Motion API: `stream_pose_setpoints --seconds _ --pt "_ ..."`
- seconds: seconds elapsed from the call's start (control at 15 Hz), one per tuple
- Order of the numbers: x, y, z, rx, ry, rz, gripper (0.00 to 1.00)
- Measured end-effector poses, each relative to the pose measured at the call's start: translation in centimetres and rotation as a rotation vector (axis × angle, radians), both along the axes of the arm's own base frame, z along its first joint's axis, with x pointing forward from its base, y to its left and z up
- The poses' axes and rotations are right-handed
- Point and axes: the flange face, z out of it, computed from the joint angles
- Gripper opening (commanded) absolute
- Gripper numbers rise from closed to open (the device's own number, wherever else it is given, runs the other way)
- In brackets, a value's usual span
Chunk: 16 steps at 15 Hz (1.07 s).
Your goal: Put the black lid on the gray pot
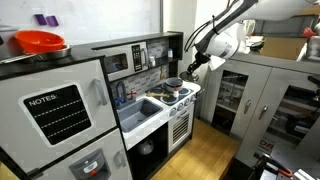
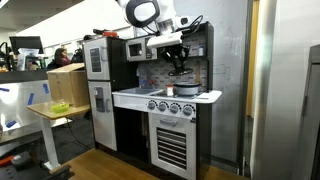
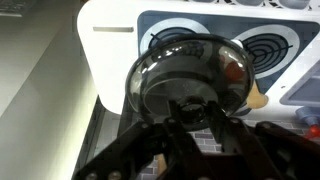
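Note:
In the wrist view my gripper is shut on the knob of the black lid, a round dark dome held over the toy stove's left burner. In both exterior views the gripper hangs well above the stove top. The gray pot stands on the stove below it. The lid is clear of the pot.
The white toy stove has a second burner to the right. A sink lies beside the stove. An orange-red bowl sits on top of the toy fridge. Gray cabinets stand nearby, and a table holds a cardboard box.

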Motion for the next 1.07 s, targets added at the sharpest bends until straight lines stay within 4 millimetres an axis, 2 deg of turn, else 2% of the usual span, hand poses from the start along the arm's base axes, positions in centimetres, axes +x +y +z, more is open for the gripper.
stream_pose_setpoints --seconds 0.6,1.07 --pt "5.7 -1.3 -2.1 0.042 0.008 0.043 0.08" --pt "9.2 -0.8 -2.0 0.041 0.013 0.123 0.08"
